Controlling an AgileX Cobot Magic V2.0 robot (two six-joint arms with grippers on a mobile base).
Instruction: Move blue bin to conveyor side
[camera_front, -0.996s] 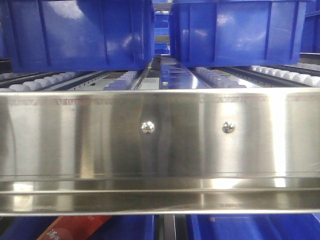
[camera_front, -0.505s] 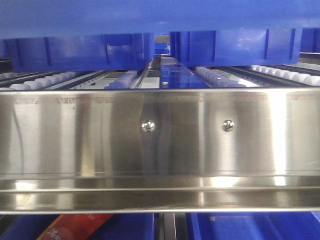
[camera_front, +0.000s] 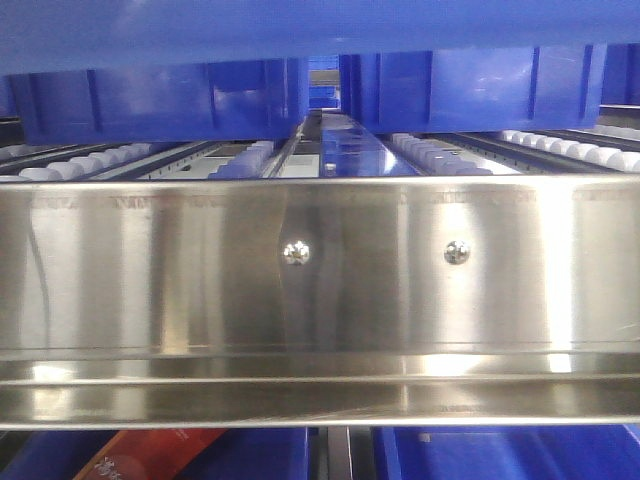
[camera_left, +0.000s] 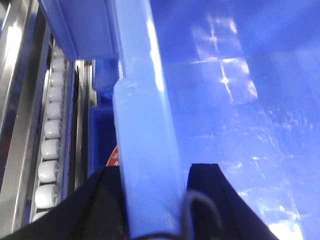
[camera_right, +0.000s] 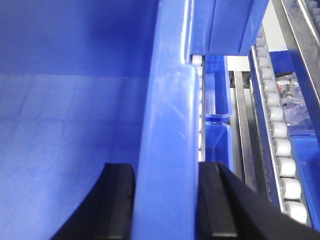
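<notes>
The blue bin (camera_left: 240, 125) hangs between the two arms, gripped by its thick rim on opposite sides. The left end effector (camera_left: 152, 175) is clamped on the rim, one black finger (camera_left: 95, 205) outside the wall and one inside. The right end effector (camera_right: 167, 172) is clamped on the opposite rim the same way. Holding both sides probably keeps so wide a tote level and stops it swinging.

In the front view a blurred blue band crosses the top, most likely the bin's underside raised above the steel rail (camera_front: 320, 290) and its two screws (camera_front: 296, 253). Behind the rail, other bins (camera_front: 150, 100) sit on white rollers (camera_front: 60, 165) (these belong to the rack, not the goal). No dark belt shows in any view, so the bin seems lifted clear of the rack but not yet carried across to the conveyor side.
</notes>
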